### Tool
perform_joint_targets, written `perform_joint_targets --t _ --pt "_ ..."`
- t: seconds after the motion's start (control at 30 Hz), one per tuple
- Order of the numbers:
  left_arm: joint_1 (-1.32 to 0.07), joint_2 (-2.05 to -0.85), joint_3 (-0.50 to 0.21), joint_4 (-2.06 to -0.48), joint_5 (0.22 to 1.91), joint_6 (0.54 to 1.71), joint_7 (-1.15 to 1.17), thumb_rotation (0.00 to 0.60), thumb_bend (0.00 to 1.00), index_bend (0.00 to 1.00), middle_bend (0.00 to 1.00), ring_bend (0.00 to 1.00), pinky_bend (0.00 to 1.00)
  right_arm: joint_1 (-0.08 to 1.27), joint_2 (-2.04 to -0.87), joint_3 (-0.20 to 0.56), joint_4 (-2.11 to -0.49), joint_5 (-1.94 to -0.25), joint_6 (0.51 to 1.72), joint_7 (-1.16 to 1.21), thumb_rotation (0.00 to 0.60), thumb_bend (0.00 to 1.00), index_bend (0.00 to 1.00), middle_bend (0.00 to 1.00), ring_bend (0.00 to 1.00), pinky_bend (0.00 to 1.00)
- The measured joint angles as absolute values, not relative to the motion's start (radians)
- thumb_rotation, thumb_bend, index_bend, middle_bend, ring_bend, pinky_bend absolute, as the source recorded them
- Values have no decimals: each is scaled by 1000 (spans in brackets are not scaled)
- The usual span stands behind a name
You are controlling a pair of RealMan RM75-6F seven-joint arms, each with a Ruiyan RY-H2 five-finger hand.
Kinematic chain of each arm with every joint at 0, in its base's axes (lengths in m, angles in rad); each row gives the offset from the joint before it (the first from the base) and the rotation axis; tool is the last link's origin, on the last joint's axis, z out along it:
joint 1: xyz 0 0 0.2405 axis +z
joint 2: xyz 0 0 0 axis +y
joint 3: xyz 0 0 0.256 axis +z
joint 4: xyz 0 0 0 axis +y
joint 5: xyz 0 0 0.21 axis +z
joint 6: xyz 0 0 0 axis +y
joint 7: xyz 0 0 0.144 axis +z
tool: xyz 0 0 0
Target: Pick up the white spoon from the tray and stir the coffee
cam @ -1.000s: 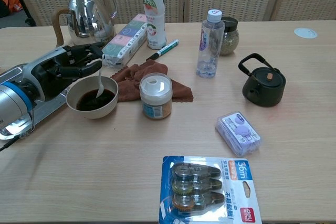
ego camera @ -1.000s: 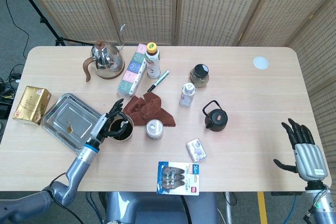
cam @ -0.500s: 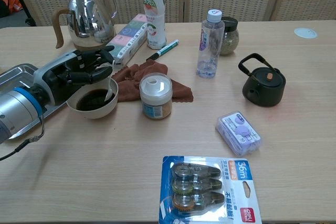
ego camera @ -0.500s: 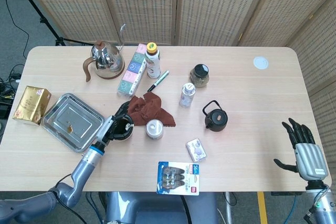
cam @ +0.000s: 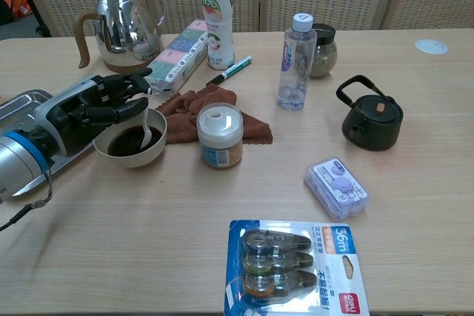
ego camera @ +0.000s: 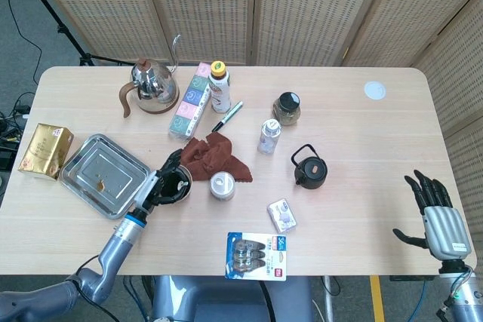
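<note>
A white bowl (cam: 130, 155) of dark coffee (cam: 126, 142) sits left of centre, also seen in the head view as the bowl (ego camera: 177, 194). My left hand (cam: 85, 111) hovers over its left rim and pinches the white spoon (cam: 145, 125), whose tip dips into the coffee. In the head view the left hand (ego camera: 158, 185) covers much of the bowl. The steel tray (ego camera: 103, 174) lies just left of the bowl. My right hand (ego camera: 438, 220) hovers over the far right table edge, fingers spread and holding nothing.
A brown cloth (cam: 207, 105), a small jar (cam: 219, 135) and a tissue pack (cam: 175, 54) crowd the bowl's right and far side. A steel kettle (cam: 126, 26), bottles (cam: 218, 14), a black teapot (cam: 372, 120) and a tape pack (cam: 293, 266) stand around.
My left hand moved the spoon right across the bowl, then drew back slightly left, with the spoon still standing in the coffee. The right hand stayed still.
</note>
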State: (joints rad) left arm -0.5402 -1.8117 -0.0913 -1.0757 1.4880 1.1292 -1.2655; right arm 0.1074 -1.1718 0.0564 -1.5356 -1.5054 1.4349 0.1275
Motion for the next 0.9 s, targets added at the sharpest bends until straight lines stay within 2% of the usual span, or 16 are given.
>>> perform_joint_targets --t 0.4,0.9 --pt "-533 -1801 -98 -1028 1482 1128 -1326 600 463 681 0 0 0 110 -1182 53 -1532 -1503 1426 113 600 0 0 0 0 0" --pt "-573 -1848 -132 -997 1470 1105 -1278 600 462 684 0 0 0 112 -1182 58 -1527 -1495 1423 121 600 0 0 0 0 0"
